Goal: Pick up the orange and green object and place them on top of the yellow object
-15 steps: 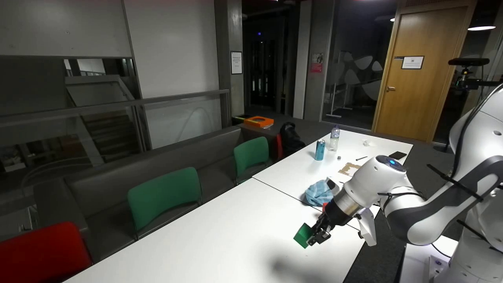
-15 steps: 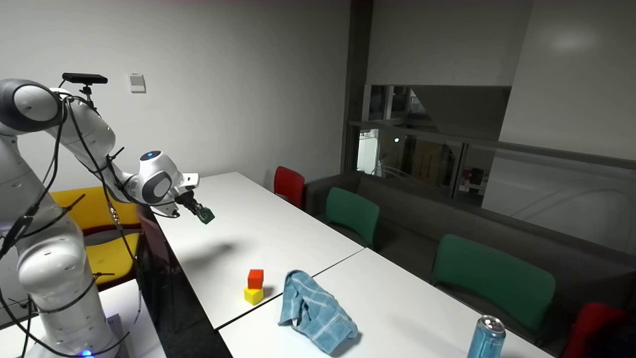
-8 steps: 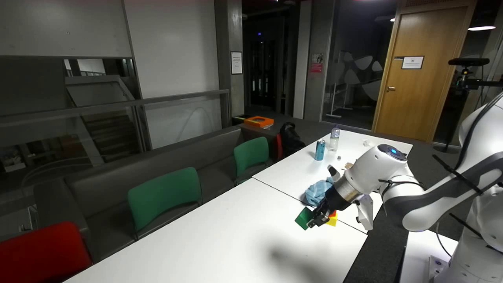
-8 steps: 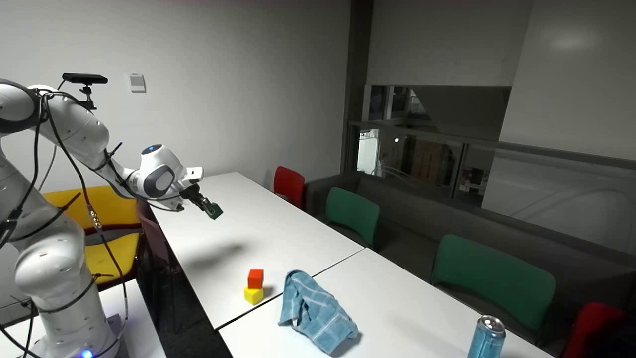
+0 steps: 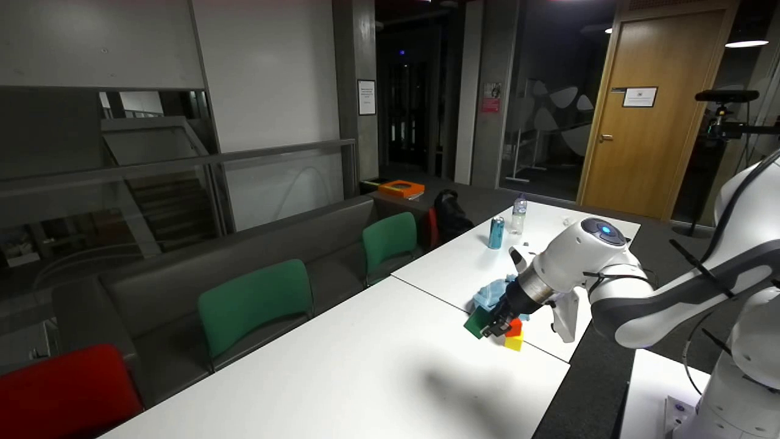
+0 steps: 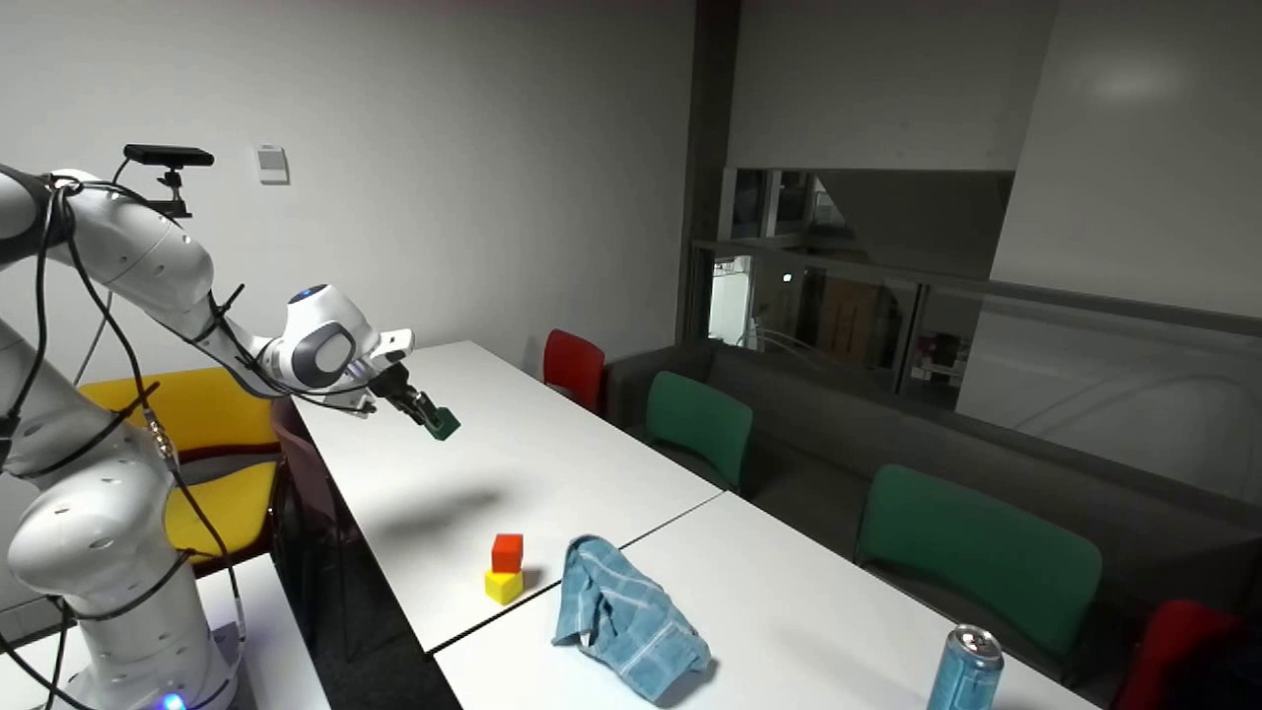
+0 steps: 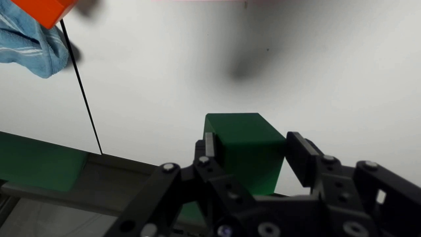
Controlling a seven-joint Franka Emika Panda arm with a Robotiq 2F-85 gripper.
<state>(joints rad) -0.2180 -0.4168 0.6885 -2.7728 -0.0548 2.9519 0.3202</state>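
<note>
The green block point(image 7: 246, 128) is between the fingers of my gripper point(image 7: 251, 144), which is shut on it and holds it tilted above the white table. In both exterior views the green block point(image 5: 477, 323) point(image 6: 444, 424) hangs in the air at the end of the gripper point(image 6: 427, 412). The orange block point(image 6: 508, 553) rests on top of the yellow block point(image 6: 504, 588), which stands on the table close to the seam. The wrist view has the orange block point(image 7: 49, 10) at its top left corner, cut off by the edge; the yellow block does not show there.
A crumpled light-blue cloth point(image 6: 631, 621) lies right beside the two stacked blocks, across the table seam. Farther along stand a blue can point(image 5: 496, 233) and a plastic bottle point(image 5: 518, 214). Green chairs point(image 5: 256, 308) line the far side of the white table point(image 5: 341, 353).
My gripper has carried the green block upward and somewhat toward the stacked blocks. The orange and yellow blocks, earlier mostly behind the gripper in an exterior view, now show there; they have not moved.
</note>
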